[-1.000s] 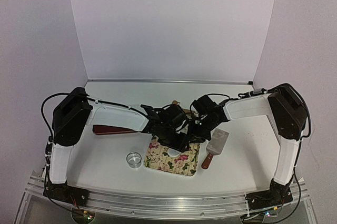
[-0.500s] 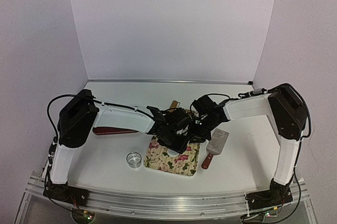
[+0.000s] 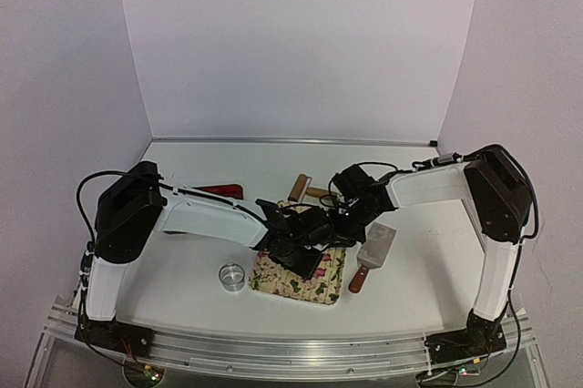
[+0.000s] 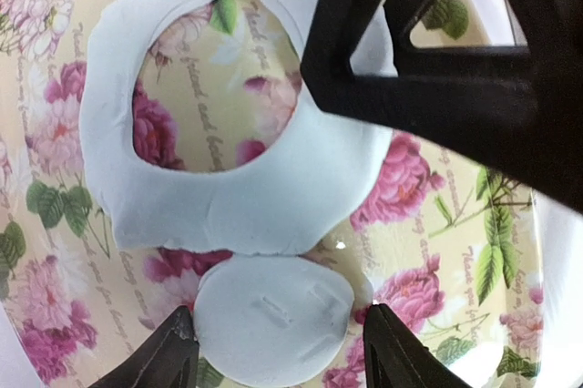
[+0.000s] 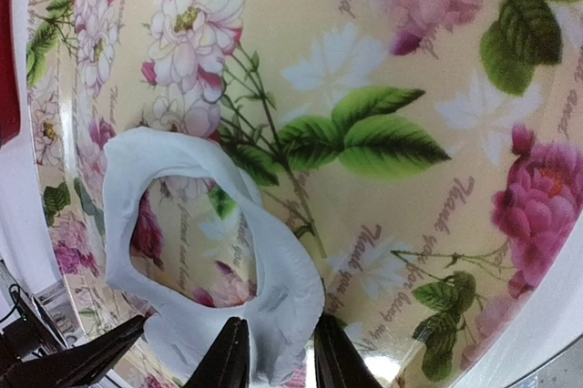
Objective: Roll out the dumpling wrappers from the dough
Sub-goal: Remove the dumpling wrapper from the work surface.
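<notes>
The dough (image 4: 228,197) is a flattened white sheet with a round hole, lying on the floral mat (image 3: 319,288). Just below it lies a round white dumpling wrapper (image 4: 273,315) with small dents on top. My left gripper (image 4: 284,352) stands open low over the mat, a fingertip at each side of the wrapper. My right gripper (image 5: 278,356) is shut on the dough (image 5: 273,315), whose near edge is pinched and puckered up between its fingertips. In the top view both grippers (image 3: 301,256) (image 3: 342,224) meet over the mat and hide the dough and the wrapper.
A small metal ring cutter (image 3: 232,276) stands left of the mat. A metal scraper with a brown handle (image 3: 372,256) lies to the mat's right. A wooden rolling pin (image 3: 305,189) and a dark red thing (image 3: 219,190) lie behind the arms.
My left arm has swung nearer and lower over the mat, uncovering the rolling pin behind it. Its jaws have narrowed around the wrapper. The right arm has kept still.
</notes>
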`<control>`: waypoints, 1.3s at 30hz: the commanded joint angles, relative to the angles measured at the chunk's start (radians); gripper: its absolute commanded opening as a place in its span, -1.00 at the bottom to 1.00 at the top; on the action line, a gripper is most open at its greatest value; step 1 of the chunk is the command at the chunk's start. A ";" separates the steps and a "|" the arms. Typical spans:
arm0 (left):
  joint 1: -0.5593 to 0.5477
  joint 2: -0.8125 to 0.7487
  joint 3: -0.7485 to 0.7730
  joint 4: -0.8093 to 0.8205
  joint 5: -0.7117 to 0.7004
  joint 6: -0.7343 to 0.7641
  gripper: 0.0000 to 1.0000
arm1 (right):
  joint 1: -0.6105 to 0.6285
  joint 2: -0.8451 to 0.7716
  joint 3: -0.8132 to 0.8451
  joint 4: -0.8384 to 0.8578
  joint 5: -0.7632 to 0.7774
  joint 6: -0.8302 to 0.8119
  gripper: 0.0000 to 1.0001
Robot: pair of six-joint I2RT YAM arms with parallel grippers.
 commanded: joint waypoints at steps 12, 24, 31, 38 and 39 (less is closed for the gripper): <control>-0.032 0.079 0.023 -0.134 0.006 0.006 0.01 | 0.004 -0.012 -0.004 -0.051 0.061 0.014 -1.00; -0.100 -0.011 -0.156 -0.152 0.026 -0.033 -0.11 | 0.004 -0.025 -0.005 -0.069 0.151 0.025 -1.00; -0.109 -0.040 -0.197 -0.153 0.031 -0.058 -0.13 | 0.005 -0.013 0.006 -0.096 0.169 -0.003 -1.00; -0.109 -0.037 -0.182 -0.145 0.041 -0.037 -0.13 | 0.041 -0.053 0.080 -0.153 0.117 -0.117 -0.85; -0.109 -0.037 -0.183 -0.143 0.043 -0.035 -0.13 | 0.048 -0.062 0.093 -0.178 0.134 -0.133 -0.76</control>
